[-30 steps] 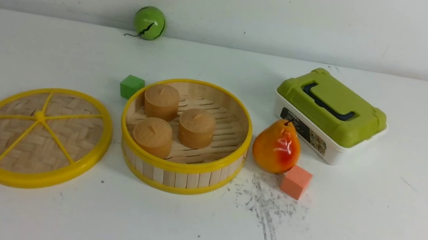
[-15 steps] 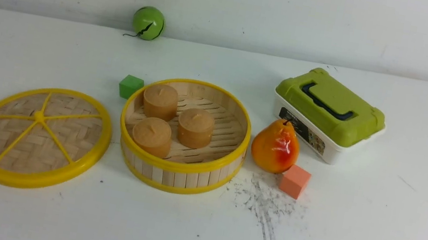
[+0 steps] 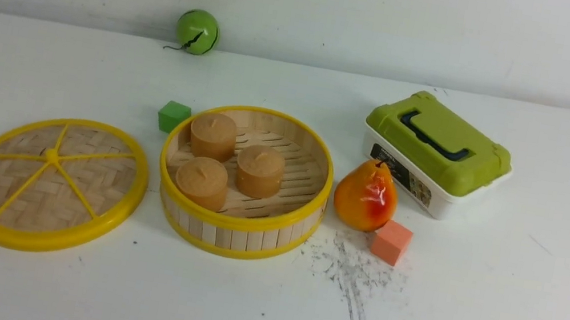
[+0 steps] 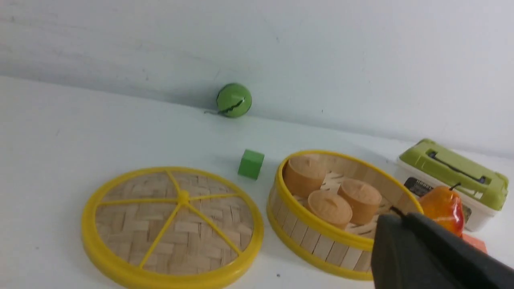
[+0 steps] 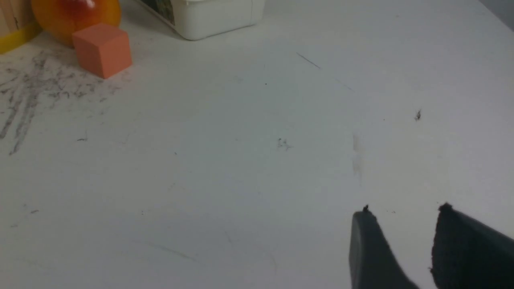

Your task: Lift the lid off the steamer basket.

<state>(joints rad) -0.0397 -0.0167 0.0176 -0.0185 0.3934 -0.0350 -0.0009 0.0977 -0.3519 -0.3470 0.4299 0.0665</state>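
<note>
The white desk (image 3: 525, 316) has open room along its near edge and its right side. The lid (image 3: 52, 185) lies flat on it with spokes and knob facing up. It is round, so it has no long axis, and it sits just left of the steamer basket (image 3: 237, 236) with a narrow gap between the rims. The basket stands uncovered with three brown cakes (image 3: 259, 170) inside. A green-lidded box (image 3: 437, 151), a pear (image 3: 366, 195) and an orange cube (image 3: 391, 242) crowd its right. The right jaws stand apart and empty over bare desk. The left jaws are partly cut off at the frame edge, but they are shut.
</note>
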